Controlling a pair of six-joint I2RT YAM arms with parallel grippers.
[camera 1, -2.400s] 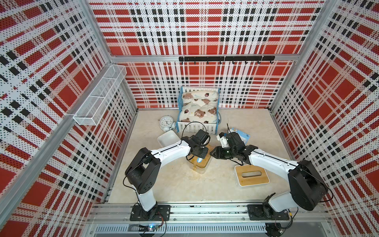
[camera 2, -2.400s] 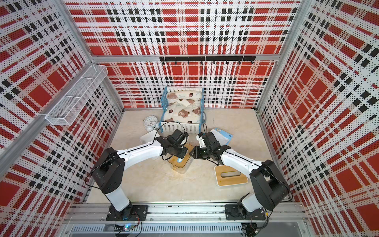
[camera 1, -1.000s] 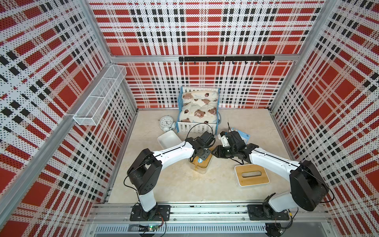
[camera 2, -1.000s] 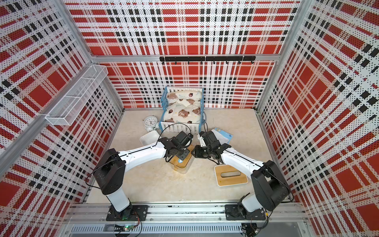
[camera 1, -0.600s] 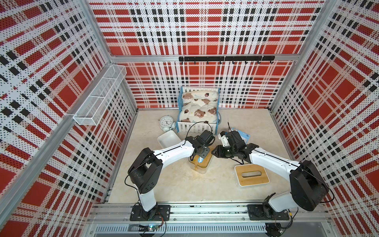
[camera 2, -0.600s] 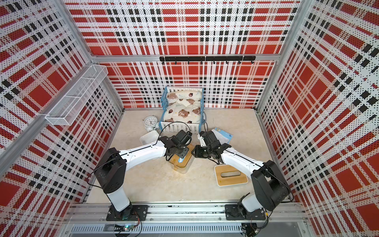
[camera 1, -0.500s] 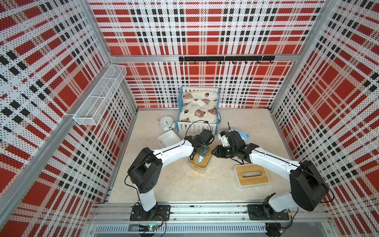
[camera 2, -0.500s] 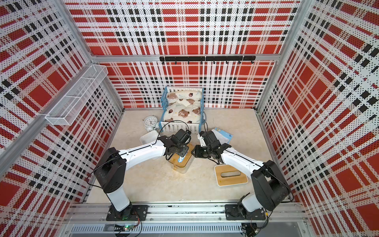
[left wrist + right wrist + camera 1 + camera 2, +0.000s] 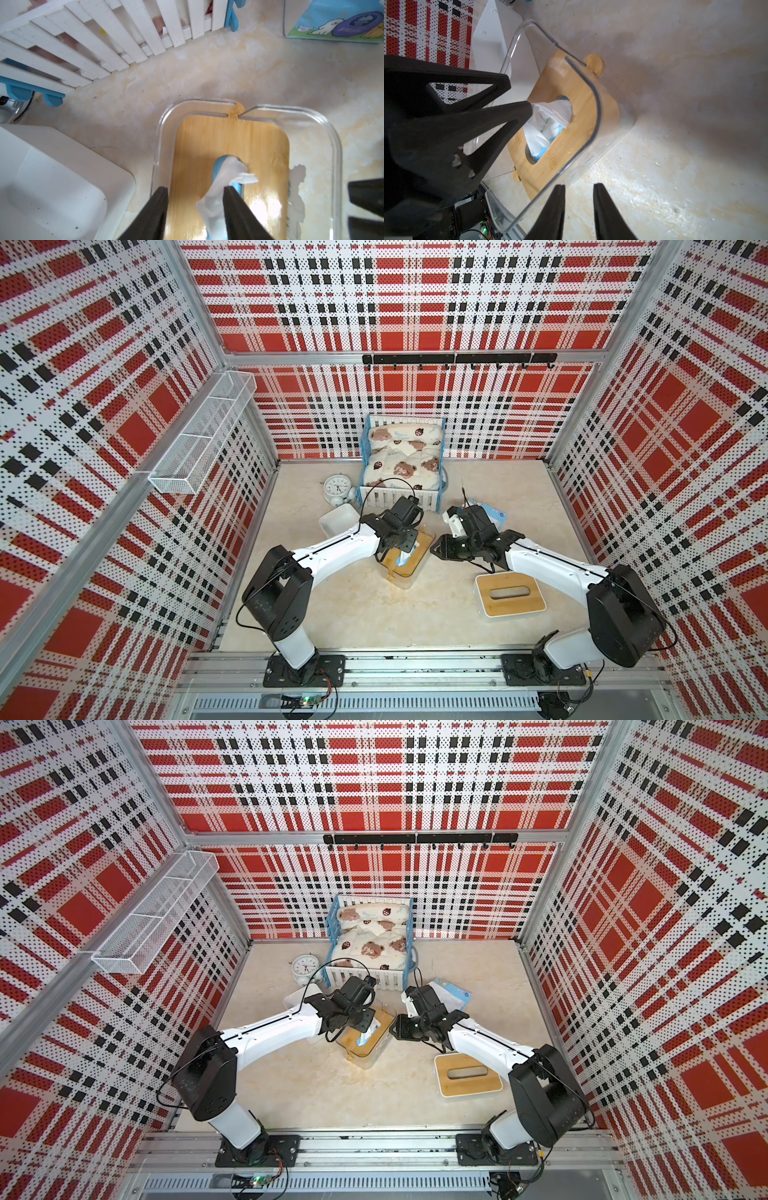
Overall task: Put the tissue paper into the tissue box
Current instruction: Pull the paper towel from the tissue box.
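Observation:
A clear tissue box (image 9: 409,577) with a bamboo lid (image 9: 209,141) stands mid-floor. Light-blue-wrapped tissue paper (image 9: 548,122) fills the lid's slot, and a white sheet (image 9: 226,170) sticks up out of it. My left gripper (image 9: 195,190) hangs open just above the lid, and the sheet brushes the inner face of one finger (image 9: 230,199). My right gripper (image 9: 579,187) sits low outside the box's clear wall (image 9: 596,116). Its jaws stand a little apart with only floor between them. Another blue tissue pack (image 9: 492,514) lies behind the right arm.
A second, white tissue box with a bamboo slot lid (image 9: 510,594) sits front right. A white tray (image 9: 338,518), a round clock (image 9: 336,488) and a doll crib (image 9: 401,464) stand behind the clear box. A wire basket (image 9: 203,435) hangs on the left wall.
The left gripper has shifted slightly over the box lid. The right arm has barely moved.

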